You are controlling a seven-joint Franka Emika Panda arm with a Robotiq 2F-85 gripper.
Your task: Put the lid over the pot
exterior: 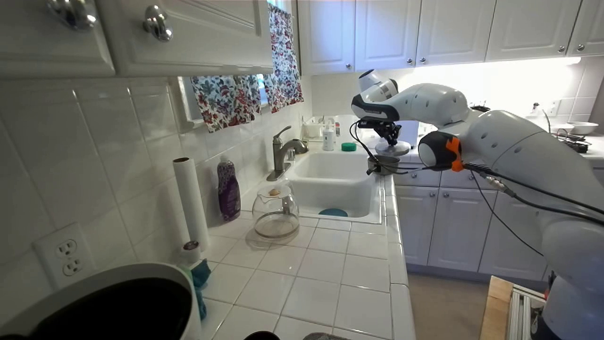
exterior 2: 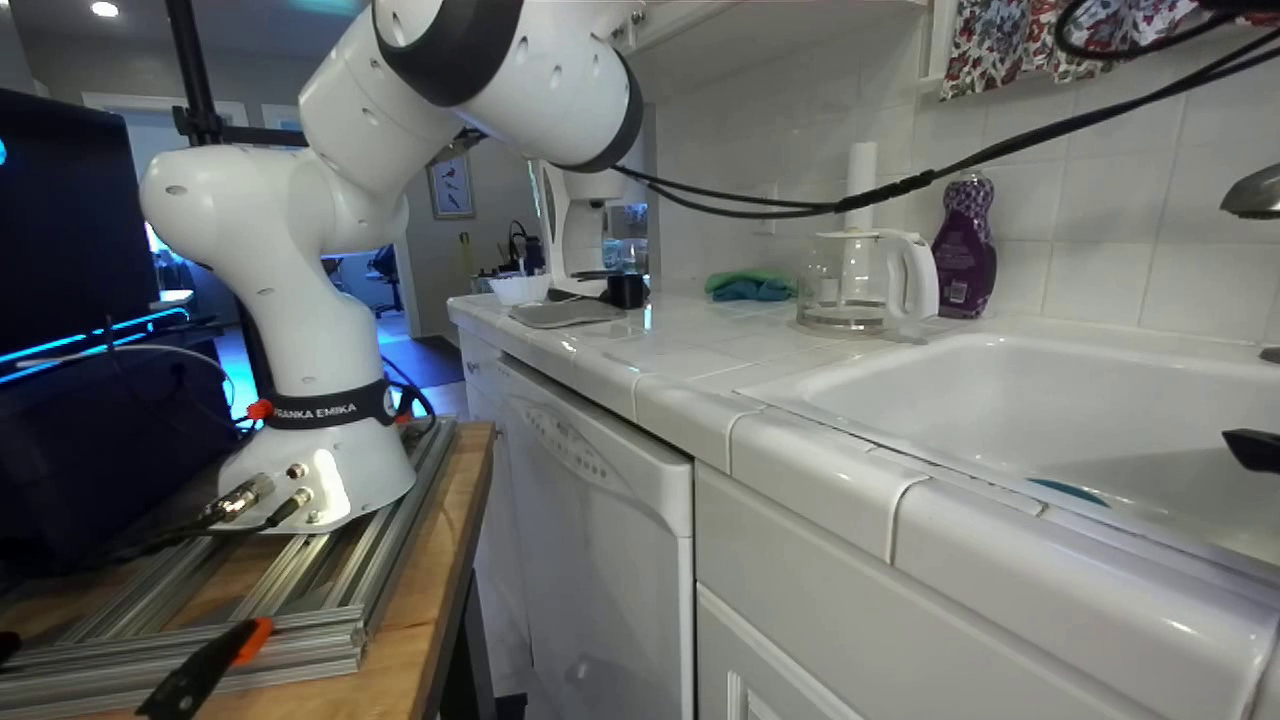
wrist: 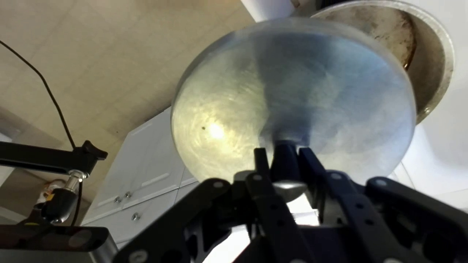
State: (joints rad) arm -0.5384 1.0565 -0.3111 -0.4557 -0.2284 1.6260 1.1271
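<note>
Both sides of the hand (wrist: 284,155) press together on the dark knob (wrist: 286,168) of the silvery-grey lid (wrist: 336,95), clamping it. In the wrist view the lid hides part of the small metal pot (wrist: 426,54), whose stained inside shows past the lid's edge; whether lid and pot touch, I cannot tell. The pot is at the front edge of the double sink (exterior: 330,198). On the tiled worktop (exterior: 321,283), a glass coffee carafe (exterior: 276,217) stands near a purple dish-soap bottle (exterior: 229,191).
</note>
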